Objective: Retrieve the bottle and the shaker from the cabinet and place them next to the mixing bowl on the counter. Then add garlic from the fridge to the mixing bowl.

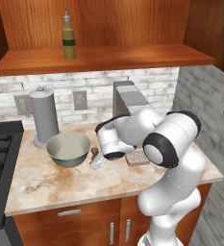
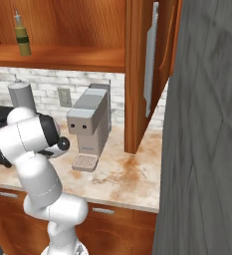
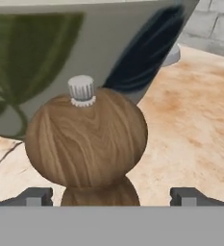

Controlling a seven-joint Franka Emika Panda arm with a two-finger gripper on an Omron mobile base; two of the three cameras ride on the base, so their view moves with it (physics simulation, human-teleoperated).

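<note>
Even, bright rendered light, no glare; soft shadow lies under the mixing bowl (image 1: 68, 149). Base views look coarse and slightly blurred; the close shaker (image 3: 87, 139) seems sharp, the bowl behind it painted with leaves

Arm: it rises from the base at the lower right of the left base view, folds at a big dark elbow joint, then reaches forward and down to the left, low over the counter.
Wrist: bent downward, the hand is turned to the left side in the left base view.
Gripper (image 1: 97, 162): low, close above the counter top.
Gripper state: the jaws stand wide apart; in the hand view the two dark finger tips (image 3: 35, 196) rise far from each other at the bottom.
Contact: the tips are apart from the wooden shaker (image 3: 87, 144) between them, one on each side.
</note>
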